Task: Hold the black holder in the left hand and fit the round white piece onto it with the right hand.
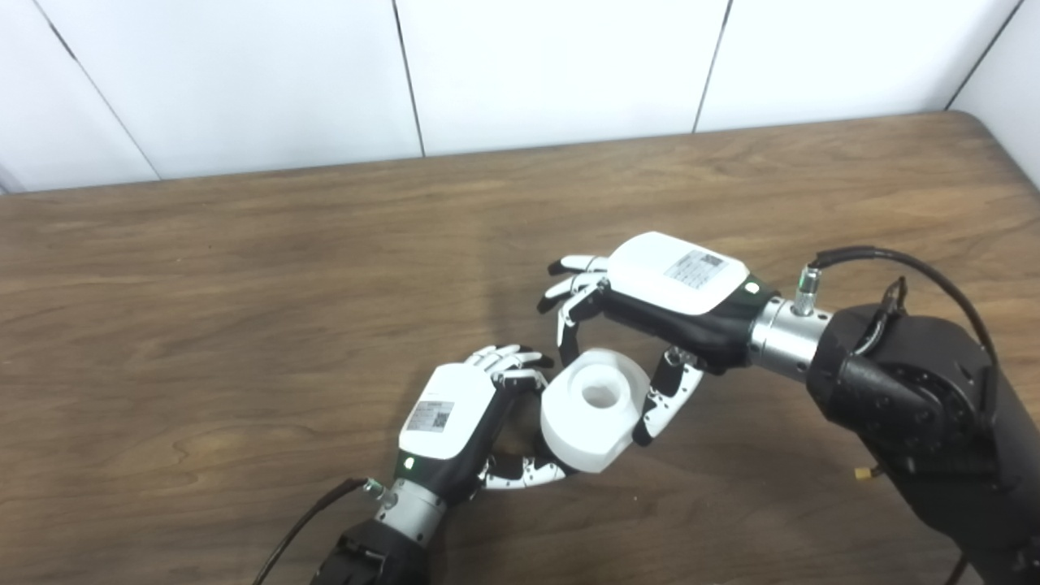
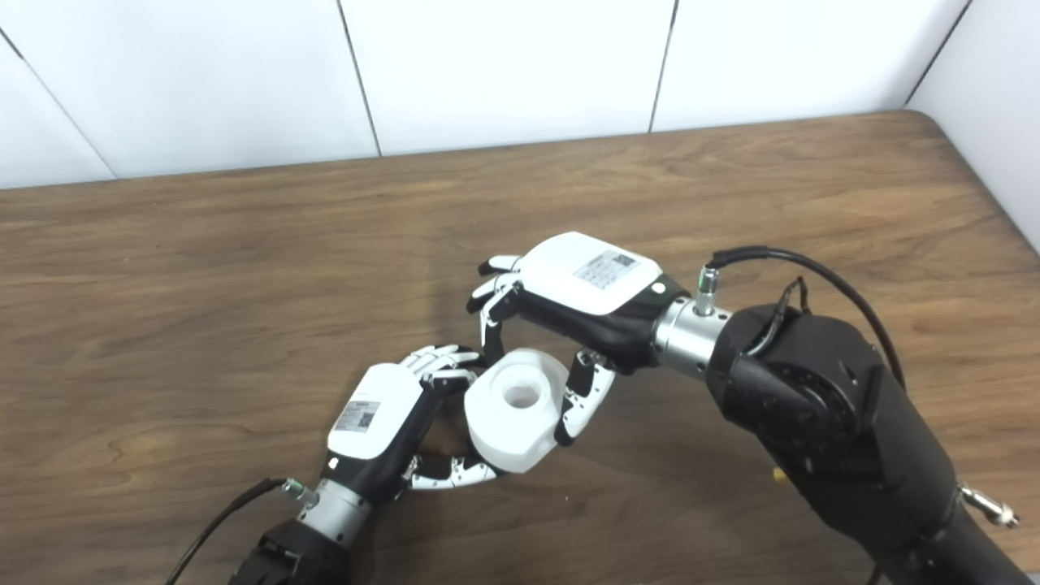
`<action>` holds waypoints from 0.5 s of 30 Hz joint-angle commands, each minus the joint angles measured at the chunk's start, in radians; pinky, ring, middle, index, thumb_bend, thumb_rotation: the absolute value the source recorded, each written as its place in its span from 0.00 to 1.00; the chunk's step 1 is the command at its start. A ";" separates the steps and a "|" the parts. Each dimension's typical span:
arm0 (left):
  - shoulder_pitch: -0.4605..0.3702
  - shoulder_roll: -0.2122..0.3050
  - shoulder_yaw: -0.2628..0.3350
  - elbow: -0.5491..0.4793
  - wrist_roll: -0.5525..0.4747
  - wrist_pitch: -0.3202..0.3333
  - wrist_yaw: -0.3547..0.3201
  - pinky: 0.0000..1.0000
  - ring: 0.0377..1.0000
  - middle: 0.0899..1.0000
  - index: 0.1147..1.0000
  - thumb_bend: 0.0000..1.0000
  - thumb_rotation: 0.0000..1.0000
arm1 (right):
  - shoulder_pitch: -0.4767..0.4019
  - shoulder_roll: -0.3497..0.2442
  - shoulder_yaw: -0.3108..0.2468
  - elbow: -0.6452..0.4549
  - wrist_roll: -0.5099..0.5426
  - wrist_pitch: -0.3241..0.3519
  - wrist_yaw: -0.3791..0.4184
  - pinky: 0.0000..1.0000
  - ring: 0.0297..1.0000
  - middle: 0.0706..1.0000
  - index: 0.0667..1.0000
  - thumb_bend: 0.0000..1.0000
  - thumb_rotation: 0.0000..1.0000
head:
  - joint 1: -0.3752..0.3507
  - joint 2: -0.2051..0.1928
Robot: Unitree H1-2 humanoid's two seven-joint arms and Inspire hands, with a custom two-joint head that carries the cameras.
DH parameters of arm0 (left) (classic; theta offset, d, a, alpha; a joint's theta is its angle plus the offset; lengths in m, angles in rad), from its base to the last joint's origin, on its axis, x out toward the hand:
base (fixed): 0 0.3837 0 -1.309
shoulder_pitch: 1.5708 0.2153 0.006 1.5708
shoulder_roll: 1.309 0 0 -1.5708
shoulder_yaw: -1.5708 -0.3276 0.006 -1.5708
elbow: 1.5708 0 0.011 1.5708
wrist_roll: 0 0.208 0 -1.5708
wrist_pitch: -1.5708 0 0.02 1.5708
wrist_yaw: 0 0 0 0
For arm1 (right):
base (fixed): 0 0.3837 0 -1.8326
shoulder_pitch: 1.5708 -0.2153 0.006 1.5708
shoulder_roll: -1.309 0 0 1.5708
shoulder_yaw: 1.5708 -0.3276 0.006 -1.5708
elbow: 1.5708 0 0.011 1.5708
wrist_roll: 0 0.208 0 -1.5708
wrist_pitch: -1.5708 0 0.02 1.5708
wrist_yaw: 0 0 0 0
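The round white piece (image 1: 595, 409), a thick ring with a centre hole, is held just above the wooden table (image 1: 244, 325) between both hands. My right hand (image 1: 650, 301) reaches in from the right and is partly open, most fingers (image 1: 569, 313) clear of the piece and thumb (image 1: 668, 394) on its right side. My left hand (image 1: 467, 414) is closed on the piece's lower left, fingers (image 1: 512, 361) curled on its left rim and thumb (image 1: 524, 473) under it. No black holder shows in either view; anything beneath the piece is hidden.
White wall panels (image 1: 552, 73) rise behind the table's far edge. The table's rounded right corner (image 1: 987, 130) lies at the back right. My bulky black right forearm (image 1: 926, 406) fills the lower right, and a cable (image 1: 305, 524) trails from the left wrist.
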 commanded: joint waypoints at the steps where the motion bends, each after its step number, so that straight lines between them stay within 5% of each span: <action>1: 0.024 0.014 -0.003 0.013 0.006 0.034 -0.047 0.84 0.85 0.78 0.42 0.52 0.06 | -0.005 -0.005 -0.011 -0.001 -0.011 -0.035 -0.024 0.82 0.93 0.81 0.45 0.52 0.13 | 0.000 0.001; 15: 0.028 -0.003 -0.022 0.013 0.028 0.055 -0.045 0.85 0.84 0.77 0.42 0.52 0.06 | 0.053 -0.018 -0.042 0.008 -0.011 -0.139 -0.082 0.84 0.93 0.81 0.45 0.52 0.13 | 0.031 -0.014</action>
